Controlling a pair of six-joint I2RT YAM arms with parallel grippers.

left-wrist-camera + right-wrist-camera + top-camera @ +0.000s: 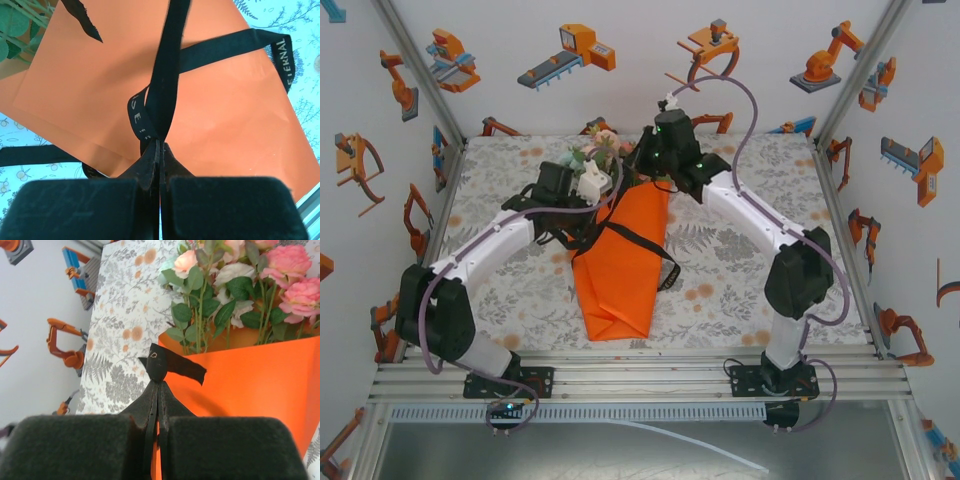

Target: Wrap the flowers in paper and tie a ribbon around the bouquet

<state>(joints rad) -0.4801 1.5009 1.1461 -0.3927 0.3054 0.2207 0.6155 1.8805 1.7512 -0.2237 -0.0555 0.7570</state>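
The bouquet lies on the table with its orange paper [625, 265] cone pointing toward the near edge. The pink, white and peach flowers [603, 150] stick out at the far end. The black ribbon [645, 243] crosses the cone. My left gripper [160, 144] is shut on the ribbon [170, 60] just above the paper [225, 125], where two strands cross. My right gripper [160, 381] is shut on a short ribbon end [175, 365] high above the table. In the top view the left gripper [600, 205] and right gripper [653, 172] flank the cone's upper part.
A floral-patterned cloth [740, 240] covers the table. Walls with orange robot pictures enclose it on three sides, and an aluminium rail [640, 375] runs along the near edge. Purple-grey cables [750, 110] loop above the right arm.
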